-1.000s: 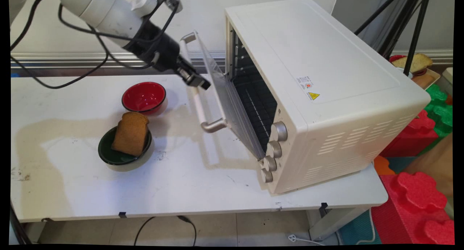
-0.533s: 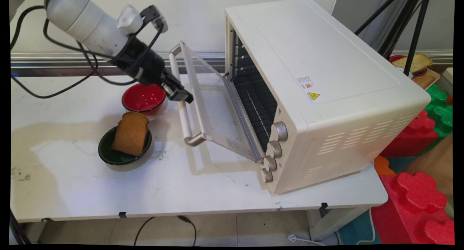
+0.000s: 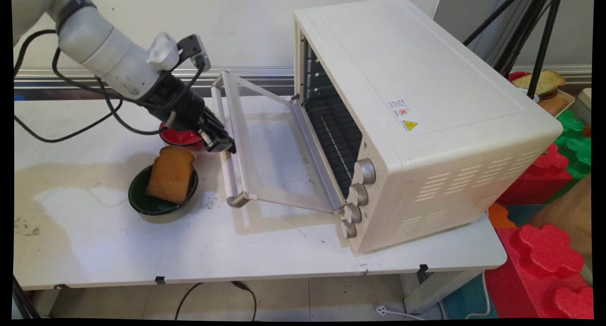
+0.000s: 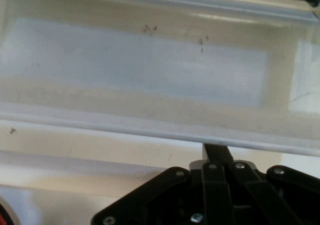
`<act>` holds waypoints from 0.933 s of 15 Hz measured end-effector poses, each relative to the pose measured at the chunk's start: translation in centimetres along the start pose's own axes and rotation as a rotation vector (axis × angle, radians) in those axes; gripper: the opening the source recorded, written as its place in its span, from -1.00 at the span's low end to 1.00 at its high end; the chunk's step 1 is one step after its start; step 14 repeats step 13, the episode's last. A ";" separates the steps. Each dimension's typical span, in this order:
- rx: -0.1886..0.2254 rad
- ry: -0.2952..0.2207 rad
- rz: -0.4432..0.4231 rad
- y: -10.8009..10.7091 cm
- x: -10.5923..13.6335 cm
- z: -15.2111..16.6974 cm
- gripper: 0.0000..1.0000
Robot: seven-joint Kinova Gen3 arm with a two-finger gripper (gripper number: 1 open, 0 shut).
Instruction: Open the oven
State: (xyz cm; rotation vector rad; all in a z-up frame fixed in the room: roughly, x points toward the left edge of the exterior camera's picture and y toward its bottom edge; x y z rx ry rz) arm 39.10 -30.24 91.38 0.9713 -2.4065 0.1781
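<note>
Red bowl (image 3: pixel 182 137) mostly behind tool (image 3: pixel 221 144)

Cream oven door (image 3: pixel 277 151), partly lowered

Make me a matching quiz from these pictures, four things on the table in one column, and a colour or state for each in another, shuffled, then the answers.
Things:
1. oven door
2. bread
3. bowl by the pincer
4. oven knobs

States:
A. red
B. swung open and down
C. standing in a dark green bowl
D. silver, in a column

Pairs: 1-B, 2-C, 3-A, 4-D
</note>
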 end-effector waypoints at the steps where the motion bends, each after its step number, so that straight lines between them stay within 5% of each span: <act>1: 0.000 -0.005 0.005 0.0 -0.2 0.2 -1.00; 14: 0.001 -0.040 0.057 0.0 -2.3 1.9 -1.00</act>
